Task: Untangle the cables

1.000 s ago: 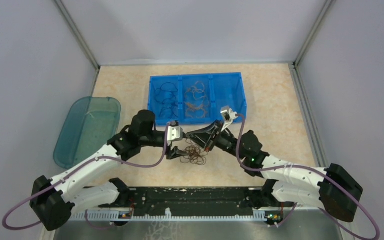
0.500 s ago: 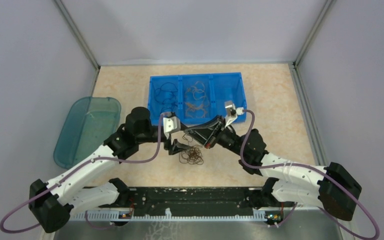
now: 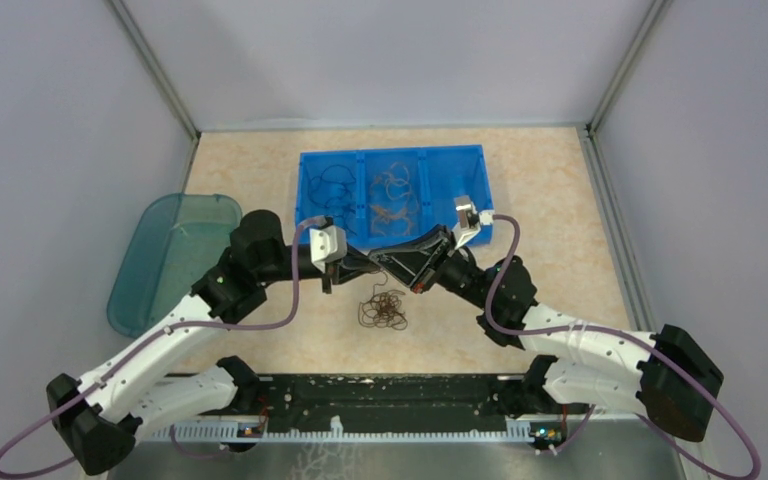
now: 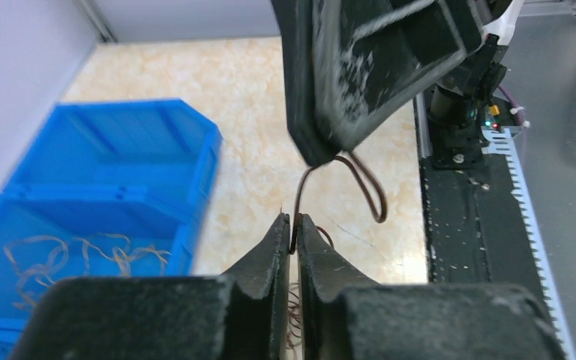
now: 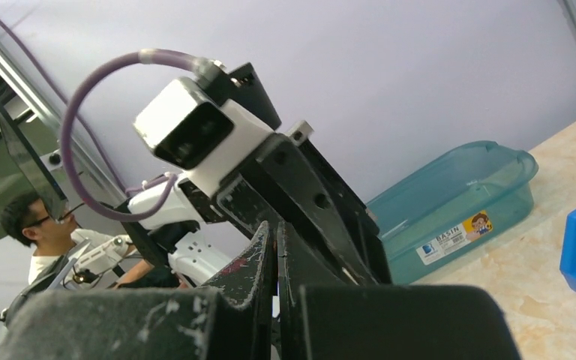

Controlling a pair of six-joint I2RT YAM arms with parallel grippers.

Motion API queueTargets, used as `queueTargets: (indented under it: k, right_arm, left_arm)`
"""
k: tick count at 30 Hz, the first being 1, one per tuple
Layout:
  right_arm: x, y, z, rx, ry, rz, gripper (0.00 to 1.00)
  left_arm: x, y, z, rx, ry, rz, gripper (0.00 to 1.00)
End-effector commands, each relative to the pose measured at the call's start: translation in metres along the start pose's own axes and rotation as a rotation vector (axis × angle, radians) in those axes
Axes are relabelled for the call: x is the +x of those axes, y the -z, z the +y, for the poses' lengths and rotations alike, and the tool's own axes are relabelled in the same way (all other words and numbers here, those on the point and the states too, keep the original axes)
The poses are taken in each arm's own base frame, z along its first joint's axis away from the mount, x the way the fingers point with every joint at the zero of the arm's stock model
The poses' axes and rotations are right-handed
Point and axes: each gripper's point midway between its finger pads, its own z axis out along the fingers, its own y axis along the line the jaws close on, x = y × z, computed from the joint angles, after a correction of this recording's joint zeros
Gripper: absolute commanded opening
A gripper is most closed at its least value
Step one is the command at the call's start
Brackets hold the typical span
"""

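Note:
A fist-sized tangle of dark brown cables (image 3: 384, 310) lies on the table between the two arms. Above it, my left gripper (image 3: 367, 258) and right gripper (image 3: 382, 258) meet tip to tip. In the left wrist view, the left gripper (image 4: 295, 225) is shut on one thin brown cable (image 4: 371, 191). That cable loops up to the tip of the right gripper (image 4: 319, 157), which pinches its other part. In its own view the right gripper (image 5: 276, 229) is shut, and the strand is barely visible there.
A blue three-part bin (image 3: 480, 195) stands behind the grippers, with dark cables (image 3: 332, 190) in its left part and yellow-orange ones (image 3: 392, 195) in the middle. A teal basin (image 3: 175, 260) sits at the left. Walls enclose three sides.
The left gripper has shut on the brown strand. Both grippers now sit higher and farther from the tangle.

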Motion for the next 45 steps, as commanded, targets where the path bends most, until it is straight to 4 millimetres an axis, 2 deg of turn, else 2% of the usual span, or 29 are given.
queueTargets:
  k: [1,2,4,8,13,16,19,21,24,29,34,37,42,45]
  right_arm:
    - [-0.025,-0.012,0.023,-0.071,0.015,-0.058,0.00]
    - [-0.026,-0.012,0.023,-0.069,0.016,-0.059,0.01]
    - [-0.028,-0.012,0.024,-0.064,0.021,-0.060,0.05]
    - [-0.035,-0.011,0.023,-0.040,0.047,-0.060,0.38]
    - [-0.048,0.004,0.020,0.007,0.155,-0.059,0.61]
    - [-0.034,0.014,0.003,0.077,0.253,0.029,0.67]
    - [-0.011,0.028,-0.028,0.179,0.310,0.137,0.75]
    - [0.004,0.037,-0.045,0.224,0.334,0.193,0.76]
    - [0.018,0.042,-0.055,0.221,0.346,0.231,0.77]
    - [0.030,0.036,-0.068,0.211,0.365,0.252,0.80]
    - [0.044,0.023,-0.089,0.226,0.372,0.290,0.80]
    - [0.054,0.014,-0.102,0.234,0.372,0.309,0.74]
    - [0.078,0.008,-0.116,0.239,0.353,0.342,0.57]
    - [0.092,0.010,-0.121,0.246,0.337,0.353,0.54]
  left_arm:
    - [-0.045,0.005,-0.004,0.039,-0.104,-0.091,0.06]
    - [-0.047,0.006,-0.004,0.038,-0.117,-0.089,0.01]
    - [-0.048,0.008,-0.004,0.036,-0.145,-0.085,0.00]
    - [-0.057,0.014,0.002,-0.007,-0.205,-0.099,0.00]
    - [-0.084,0.024,0.019,-0.105,-0.313,-0.125,0.00]
    - [-0.108,0.031,0.026,-0.146,-0.388,-0.152,0.00]
    - [-0.131,0.035,0.031,-0.177,-0.418,-0.189,0.00]
    - [-0.143,0.036,0.034,-0.186,-0.439,-0.198,0.00]
    - [-0.158,0.039,0.036,-0.197,-0.457,-0.216,0.00]
    - [-0.178,0.045,0.040,-0.220,-0.489,-0.238,0.00]
    - [-0.211,0.053,0.042,-0.244,-0.521,-0.289,0.00]
    - [-0.229,0.056,0.043,-0.251,-0.536,-0.314,0.00]
    - [-0.262,0.066,0.044,-0.275,-0.590,-0.359,0.00]
    - [-0.288,0.078,0.044,-0.307,-0.643,-0.397,0.00]
